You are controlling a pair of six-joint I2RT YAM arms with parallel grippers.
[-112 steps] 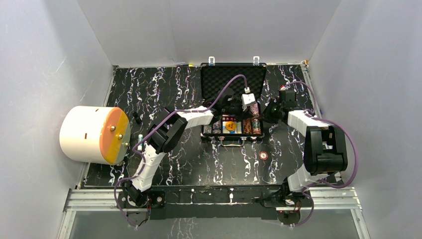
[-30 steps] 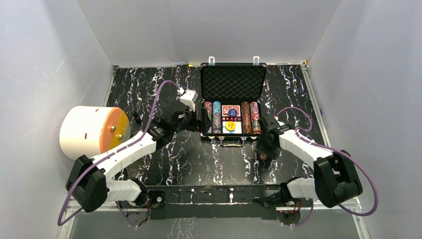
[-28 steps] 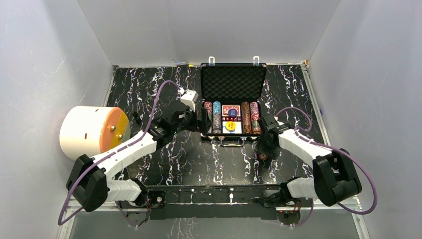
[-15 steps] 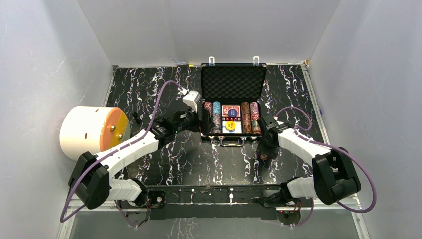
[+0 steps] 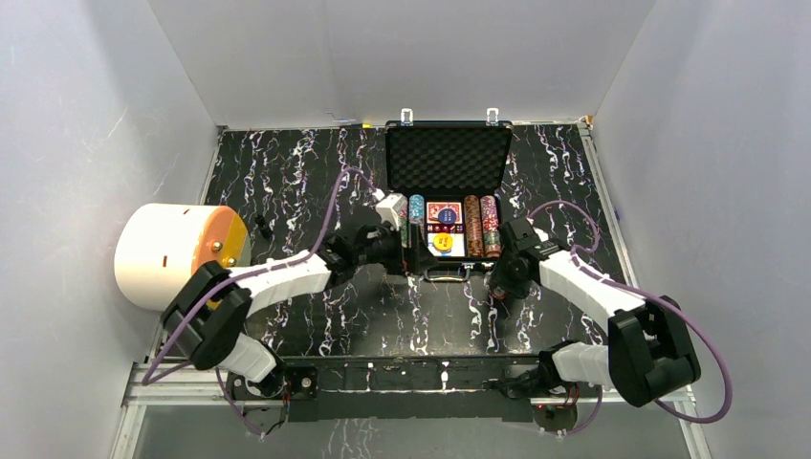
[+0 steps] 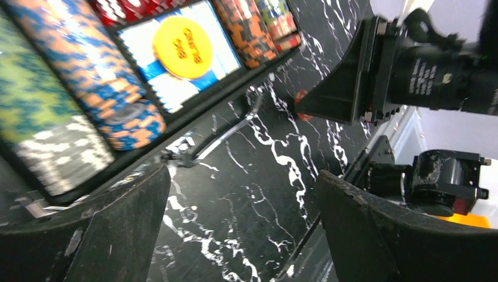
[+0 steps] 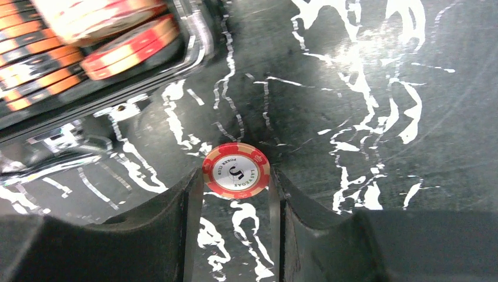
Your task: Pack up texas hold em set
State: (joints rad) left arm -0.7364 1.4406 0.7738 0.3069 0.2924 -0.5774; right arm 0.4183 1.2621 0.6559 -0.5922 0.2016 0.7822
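The black briefcase (image 5: 447, 156) lies open at the back of the table. Its tray holds rows of multicoloured poker chips (image 5: 482, 226), a red card deck (image 5: 443, 212) and a yellow round button (image 5: 442, 243). A loose red poker chip (image 7: 236, 170) sits pinched between the fingertips of my right gripper (image 7: 235, 176), just in front of the case's right front corner (image 5: 501, 285). My left gripper (image 5: 395, 251) stands wide open at the case's left front corner. Nothing is held between its fingers (image 6: 117, 229). The left wrist view shows the yellow button (image 6: 182, 40) and the case handle (image 6: 229, 132).
A big white drum with an orange face (image 5: 177, 256) lies on its side at the left table edge. A small dark object (image 5: 260, 226) sits beside it. White walls close in three sides. The right arm's gripper body (image 6: 358, 76) shows close by in the left wrist view.
My left arm swung right, bringing its open gripper to the case's front left corner. My right gripper narrowed onto the red chip and shifted slightly toward the case.
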